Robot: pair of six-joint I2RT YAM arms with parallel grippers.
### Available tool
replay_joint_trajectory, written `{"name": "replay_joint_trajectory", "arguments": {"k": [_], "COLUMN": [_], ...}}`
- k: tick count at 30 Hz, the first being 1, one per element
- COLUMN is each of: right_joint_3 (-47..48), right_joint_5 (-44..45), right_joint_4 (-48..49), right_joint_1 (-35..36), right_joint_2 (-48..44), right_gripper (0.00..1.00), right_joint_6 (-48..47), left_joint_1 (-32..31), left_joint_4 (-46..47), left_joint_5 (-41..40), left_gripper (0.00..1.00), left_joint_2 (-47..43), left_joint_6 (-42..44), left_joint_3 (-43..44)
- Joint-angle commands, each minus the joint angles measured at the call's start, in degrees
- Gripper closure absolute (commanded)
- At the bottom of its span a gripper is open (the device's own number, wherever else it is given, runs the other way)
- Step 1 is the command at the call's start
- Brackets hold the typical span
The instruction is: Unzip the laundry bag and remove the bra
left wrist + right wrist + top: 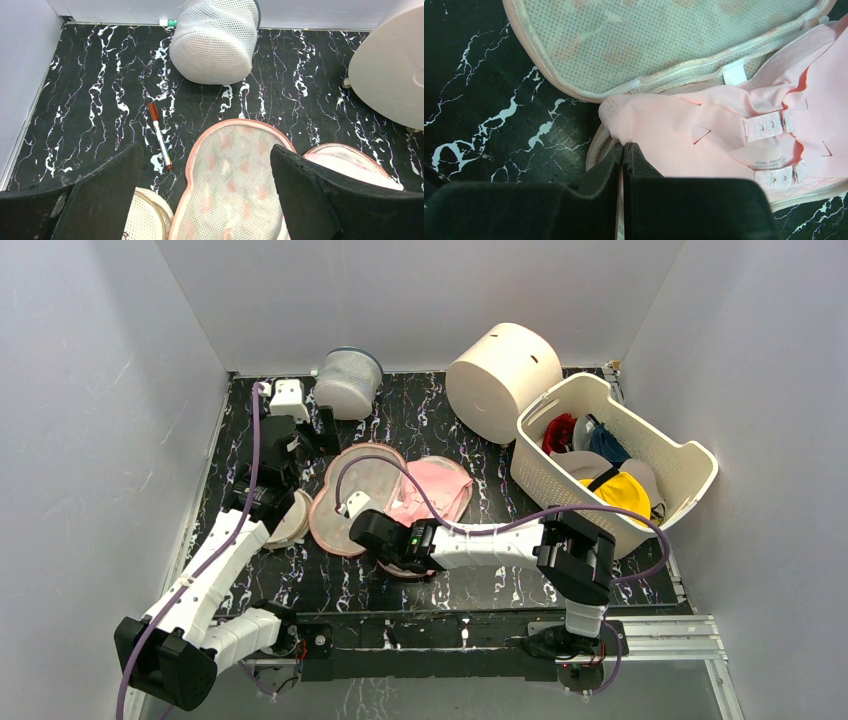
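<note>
The laundry bag (355,490) lies unzipped on the black marble table, its mesh-lined lid flap folded out to the left. It also shows in the left wrist view (230,180) and the right wrist view (649,45). The pale-pink bra (435,490) lies in the bag's open right half, clasps and size label up (704,130). My right gripper (365,530) is shut, pinching the bra's near-left edge at the bag's rim (624,147). My left gripper (318,435) hovers open and empty above the flap (210,170).
A grey-white mesh cylinder (348,380) and a big cream drum (502,375) stand at the back. A white basket (690,455) of garments stands at the right. A beige disc (292,522) lies left of the bag. A brown-capped pen (159,135) lies behind the disc.
</note>
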Motion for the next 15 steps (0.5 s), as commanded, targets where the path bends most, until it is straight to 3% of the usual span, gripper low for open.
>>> {"name": "replay_joint_trajectory", "arguments": {"k": [1, 5, 9, 15], "right_joint_3": [0.35, 0.41, 0.12, 1.11], "right_joint_5": [-0.03, -6.18, -6.98, -3.93], "right_joint_4": [1.56, 2.54, 3.26, 1.64], "right_joint_1": [0.26, 0.26, 0.24, 0.26], "right_joint_2": [-2.83, -3.06, -2.25, -1.18], "right_gripper": [1.00, 1.00, 1.00, 0.88], "right_joint_6": [0.17, 0.55, 2.05, 1.31], "left_joint_1": [-0.01, -0.05, -0.01, -0.09], "left_joint_4": [1.36, 1.36, 1.27, 1.19], "left_joint_5": [0.28, 0.43, 0.55, 0.54], "left_gripper": [0.02, 0.02, 0.02, 0.02], "left_joint_2": [-0.43, -0.35, -0.35, -0.11], "left_joint_6": [-0.18, -0.27, -0.35, -0.36], "left_joint_3": [0.38, 0.48, 0.52, 0.65]}}
